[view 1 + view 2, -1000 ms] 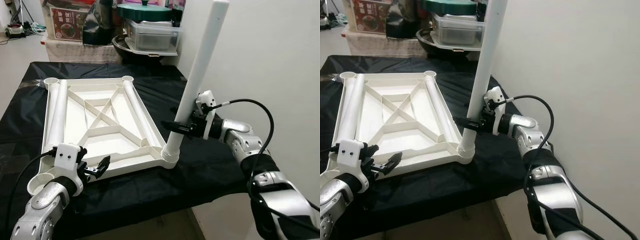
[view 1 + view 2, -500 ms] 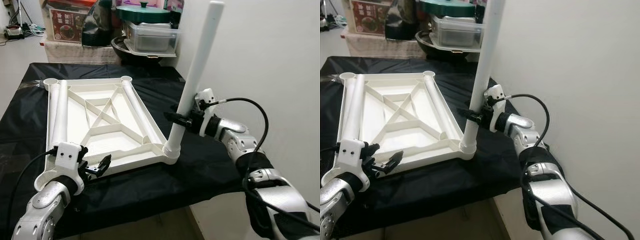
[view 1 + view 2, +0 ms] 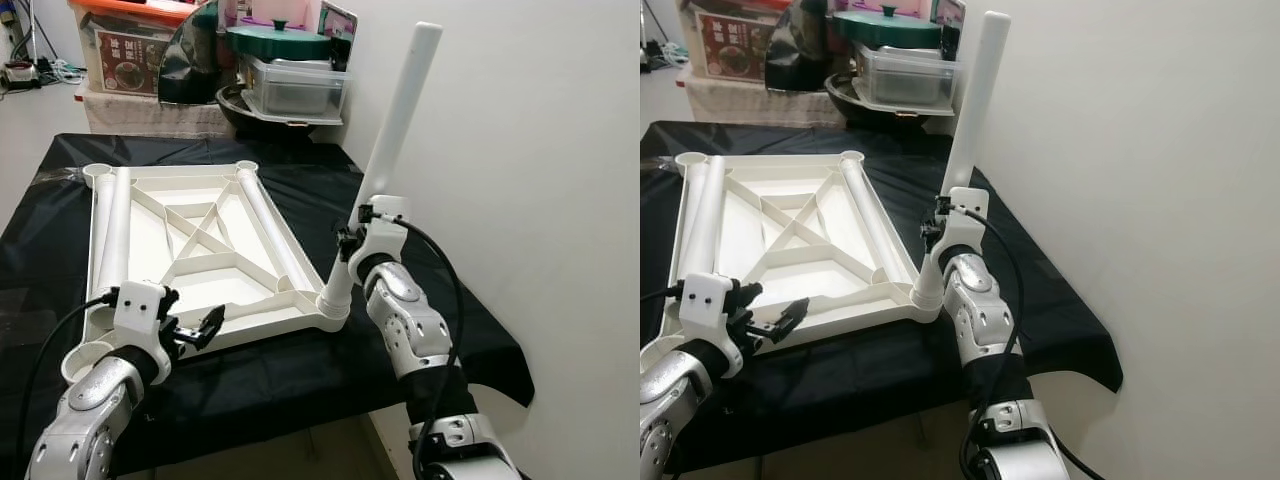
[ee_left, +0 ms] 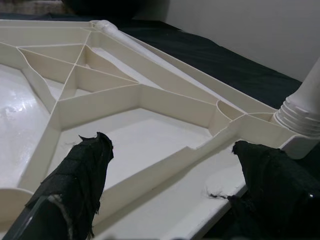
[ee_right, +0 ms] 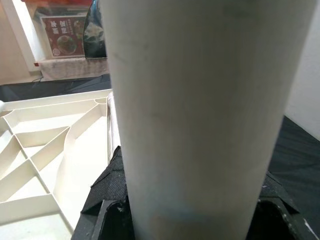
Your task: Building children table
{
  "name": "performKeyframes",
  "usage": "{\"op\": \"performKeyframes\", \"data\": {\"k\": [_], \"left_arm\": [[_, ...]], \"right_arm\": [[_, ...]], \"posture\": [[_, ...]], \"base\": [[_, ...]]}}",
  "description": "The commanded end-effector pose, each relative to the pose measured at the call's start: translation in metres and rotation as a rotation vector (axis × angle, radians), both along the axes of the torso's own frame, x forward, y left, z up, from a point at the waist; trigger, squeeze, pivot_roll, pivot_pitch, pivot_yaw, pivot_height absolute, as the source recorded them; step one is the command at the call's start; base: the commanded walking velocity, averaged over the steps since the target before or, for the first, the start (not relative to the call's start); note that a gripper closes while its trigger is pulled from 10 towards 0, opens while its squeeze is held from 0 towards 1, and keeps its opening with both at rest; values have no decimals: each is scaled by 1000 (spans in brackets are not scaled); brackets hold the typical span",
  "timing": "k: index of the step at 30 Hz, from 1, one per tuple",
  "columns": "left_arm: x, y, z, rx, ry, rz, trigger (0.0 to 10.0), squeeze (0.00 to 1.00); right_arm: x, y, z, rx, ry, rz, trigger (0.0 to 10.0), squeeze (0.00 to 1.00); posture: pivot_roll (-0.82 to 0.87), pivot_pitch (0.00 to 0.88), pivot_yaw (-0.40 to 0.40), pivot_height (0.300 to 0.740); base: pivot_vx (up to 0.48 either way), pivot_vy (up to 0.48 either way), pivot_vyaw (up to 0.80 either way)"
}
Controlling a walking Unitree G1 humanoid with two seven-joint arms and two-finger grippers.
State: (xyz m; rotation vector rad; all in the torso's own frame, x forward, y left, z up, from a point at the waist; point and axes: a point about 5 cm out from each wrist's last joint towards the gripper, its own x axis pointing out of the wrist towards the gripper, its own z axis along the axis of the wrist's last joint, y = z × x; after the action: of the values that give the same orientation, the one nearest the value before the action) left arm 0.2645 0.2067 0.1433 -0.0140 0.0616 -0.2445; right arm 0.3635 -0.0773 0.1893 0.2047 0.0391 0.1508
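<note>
A white plastic tabletop [image 3: 262, 326] lies upside down on the black-draped table. One white leg [image 3: 402, 110] stands in the near right corner socket [image 3: 333, 308], leaning away to the right. My right gripper [image 3: 350, 240] is shut on that leg a little above the socket; in the right wrist view the leg [image 5: 200, 100] sits between the black pads [image 5: 107, 197]. My left gripper [image 3: 197, 330] is open at the tabletop's near edge, close to the near left corner, its fingers [image 4: 80, 175] spread over the rim with nothing between them. Three more legs [image 3: 118, 235] lie inside the frame.
The black cloth [image 3: 430, 250] covers the table out to its right and near edges. A white wall [image 3: 560, 150] stands close on the right. Behind the table are a green-lidded pot [image 3: 278, 40], clear bins and a printed box [image 3: 125, 50].
My right arm has swung round: its elbow, out to the right before, now sits below the gripper at the table's near edge. The leg stays in its socket. The left gripper holds still.
</note>
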Motion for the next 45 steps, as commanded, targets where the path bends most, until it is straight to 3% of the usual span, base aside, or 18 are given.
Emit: {"op": "performKeyframes", "data": {"k": [1,6,7,9,10,11,15,17,24,33,34,35,36,38,39,40,41,45], "left_arm": [[2,-4,-2,-4,9,-13,10000,0],[2,-4,-2,-6,8,-11,10000,0],[2,-5,-3,-9,10,-13,10000,0],[2,-6,-4,-13,13,-17,10000,0],[2,-6,-4,-13,13,-17,10000,0],[3,-6,-4,-12,13,-18,10000,0],[4,-6,-4,-10,12,-19,10000,0],[4,-6,-4,-10,12,-19,10000,0],[5,-7,-5,-7,12,-25,10000,0],[4,-6,-5,-3,11,-15,10000,0],[3,-6,-6,-3,11,-13,10000,0],[3,-6,-6,-3,11,-13,10000,0],[3,-6,-6,-2,12,-12,10000,0],[3,-6,-6,-2,12,-12,10000,0],[2,-5,-6,-2,12,-10,10000,0],[2,-5,-6,-2,12,-10,10000,0],[2,-5,-6,-3,12,-8,10000,0],[2,-5,-7,-3,13,-9,10000,0]], "right_arm": [[-4,34,-6,97,84,70,10000,0],[-3,35,2,85,49,118,10000,0],[-2,20,10,82,18,119,10000,1000],[1,-4,29,65,-61,197,10000,1000],[1,-4,29,65,-61,197,10000,1000],[4,-14,38,42,-109,236,10000,0],[8,-41,44,-89,-154,411,10000,0],[8,-41,44,-89,-154,411,10000,0],[18,-72,29,-258,-119,672,10000,0],[24,-74,21,-361,-25,837,9765,0],[25,-75,19,-363,-8,847,8471,0],[25,-75,19,-363,-8,847,8471,0],[26,-76,17,-361,-1,847,6784,0],[26,-76,17,-361,-1,847,6784,0],[27,-76,17,-342,-13,827,3765,0],[27,-76,17,-342,-13,827,3765,0],[30,-74,19,-289,-39,785,0,0],[33,-73,19,-222,-74,715,0,0]], "posture": [[129,0,-146,740],[122,0,-147,740],[115,0,-144,740],[112,0,-142,740],[112,0,-142,740],[112,0,-142,740],[108,0,-144,740],[108,0,-144,740],[125,0,-159,740],[153,0,-183,740],[159,0,-190,740],[159,0,-190,740],[159,0,-190,740],[159,0,-190,740],[160,0,-192,740],[160,0,-192,740],[160,0,-188,740],[159,0,-185,740]], "base": [[0,0,0],[0,0,0],[0,0,0],[0,0,0],[0,0,0],[0,0,0],[0,0,0],[0,0,0],[0,0,0],[0,0,0],[0,0,0],[0,0,0],[0,0,0],[0,0,0],[0,0,0],[0,0,0],[0,0,0],[0,0,0]]}}
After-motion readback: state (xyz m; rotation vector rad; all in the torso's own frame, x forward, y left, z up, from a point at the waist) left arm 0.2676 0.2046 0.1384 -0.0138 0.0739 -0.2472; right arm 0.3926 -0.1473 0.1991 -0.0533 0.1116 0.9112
